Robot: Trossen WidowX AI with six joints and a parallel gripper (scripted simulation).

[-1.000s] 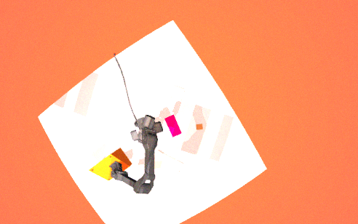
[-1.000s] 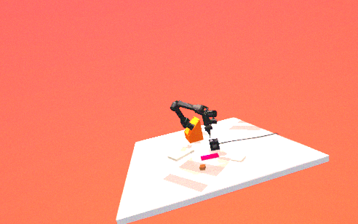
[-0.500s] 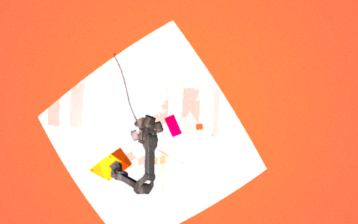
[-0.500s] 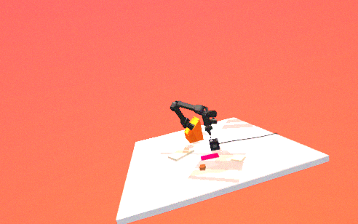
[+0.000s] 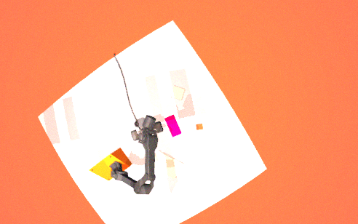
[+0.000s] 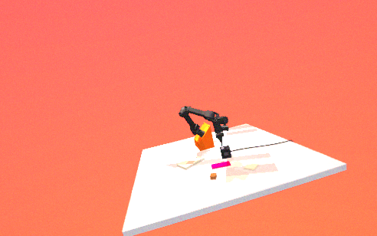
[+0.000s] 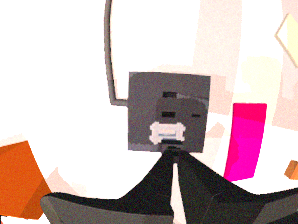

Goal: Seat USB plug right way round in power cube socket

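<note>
The tool (image 7: 172,155) is clamped on the USB plug (image 7: 166,133), directly above the grey power cube (image 7: 147,106) on the table (image 6: 165,207).

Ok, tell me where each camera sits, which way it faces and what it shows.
Top: overhead, looking straight down on the white table; whole arm visible.
Exterior: off the table, raised, angled down; arm and power cube small.
Wrist: on the arm, looking down past the gripper, shut on the USB plug at the cube.
All three share the magenta block.
</note>
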